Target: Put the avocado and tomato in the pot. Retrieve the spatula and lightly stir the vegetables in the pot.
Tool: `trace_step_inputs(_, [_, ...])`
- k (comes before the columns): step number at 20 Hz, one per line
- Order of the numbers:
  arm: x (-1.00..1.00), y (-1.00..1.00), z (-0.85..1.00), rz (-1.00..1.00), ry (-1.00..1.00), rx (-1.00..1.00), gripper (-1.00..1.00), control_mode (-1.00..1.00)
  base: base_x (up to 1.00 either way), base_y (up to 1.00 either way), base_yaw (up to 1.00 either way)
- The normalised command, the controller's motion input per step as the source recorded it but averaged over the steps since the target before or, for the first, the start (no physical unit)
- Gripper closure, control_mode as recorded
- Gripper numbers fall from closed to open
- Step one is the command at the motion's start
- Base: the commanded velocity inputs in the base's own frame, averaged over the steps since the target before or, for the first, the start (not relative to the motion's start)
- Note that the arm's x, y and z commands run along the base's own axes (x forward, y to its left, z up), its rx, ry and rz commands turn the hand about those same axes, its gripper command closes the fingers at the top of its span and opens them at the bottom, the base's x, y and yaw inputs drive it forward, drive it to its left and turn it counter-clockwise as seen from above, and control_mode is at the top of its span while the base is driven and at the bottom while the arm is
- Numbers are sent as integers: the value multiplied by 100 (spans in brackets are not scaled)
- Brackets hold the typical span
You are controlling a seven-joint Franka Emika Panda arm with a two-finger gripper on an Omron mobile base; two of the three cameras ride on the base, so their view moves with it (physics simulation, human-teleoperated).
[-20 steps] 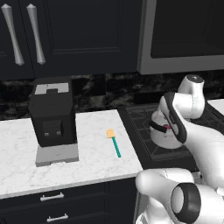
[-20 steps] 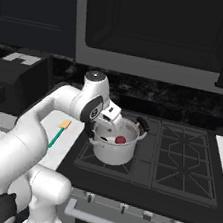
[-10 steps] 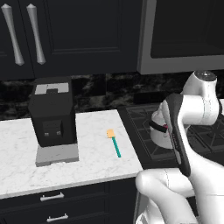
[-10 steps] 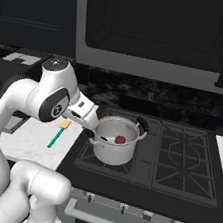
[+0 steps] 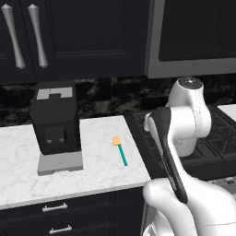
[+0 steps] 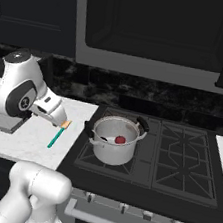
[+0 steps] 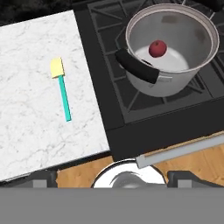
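The steel pot (image 6: 112, 151) stands on the stove's front left burner, and the hand view shows it at the upper right (image 7: 175, 78). The dark red tomato (image 7: 158, 48) lies inside it (image 6: 120, 139). The avocado is hidden. On the white marble counter left of the stove lies the spatula (image 7: 63, 94), its teal handle toward the counter's front edge and its yellow head (image 5: 116, 140) toward the wall. My gripper (image 7: 113, 178) hangs high over the counter's front edge, between spatula and pot, open with nothing between its fingers.
A black coffee machine (image 5: 55, 122) stands on the counter (image 5: 97, 170) left of the spatula. The black stove (image 6: 182, 159) has bare burners to the right of the pot. A microwave (image 6: 160, 35) and dark cabinets hang overhead. My own arm blocks the stove in the left base view.
My arm has swung left, away from above the pot toward the counter by the spatula. The gripper has stayed open. Pot, tomato and spatula have not moved.
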Motion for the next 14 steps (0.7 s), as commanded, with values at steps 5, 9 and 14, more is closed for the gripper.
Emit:
trace_step_inputs(5, [11, 58, -31, 0, 8, 4, -100, -100, 0, 0, 0])
trace_step_inputs(9, [18, 38, -53, 0, 6, 5, -100, -100, 0, 0, 0])
trace_step_inputs(14, [35, 19, -47, 3, 12, 1, -100, -100, 0, 0, 0])
